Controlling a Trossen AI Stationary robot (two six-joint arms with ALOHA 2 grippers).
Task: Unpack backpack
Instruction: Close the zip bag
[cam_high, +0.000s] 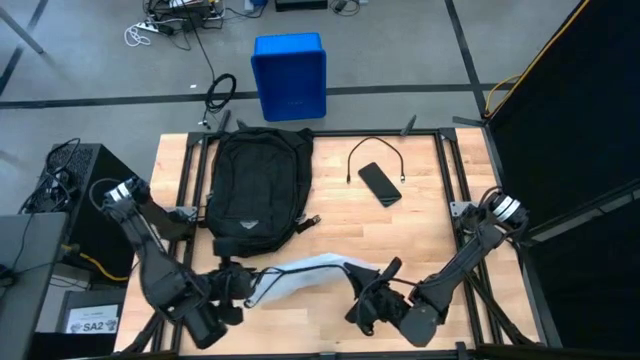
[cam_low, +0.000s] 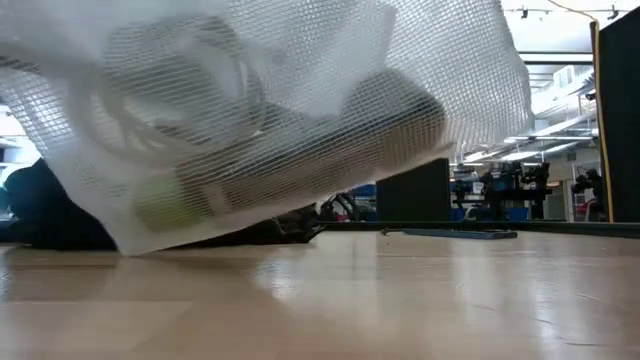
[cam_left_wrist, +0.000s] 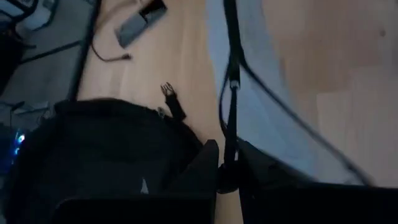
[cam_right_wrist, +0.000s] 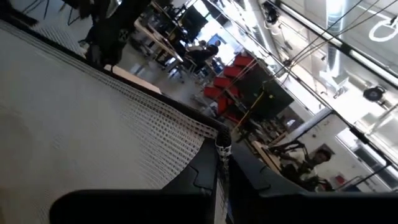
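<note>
While both grippers, left (cam_high: 243, 287) and right (cam_high: 367, 290), pinch the mesh pouch (cam_high: 300, 272) taut between them, we see the backpack (cam_high: 257, 189) lying just beyond, far-left.

Wooden table (cam_high: 420, 250) as my landmark. Black phone (cam_high: 380, 184) lies flat on table toward far right part, black cable (cam_high: 372, 153) curved just beside it on far side. White mesh pouch (cam_high: 305, 272) near table's front edge, middle; in low view pouch (cam_low: 270, 110) hangs above tabletop, dark and pale items showing through mesh. Blue bin (cam_high: 289, 76) on floor beyond table's far edge. Tangled cords (cam_high: 160, 22) on floor farther off.
</note>
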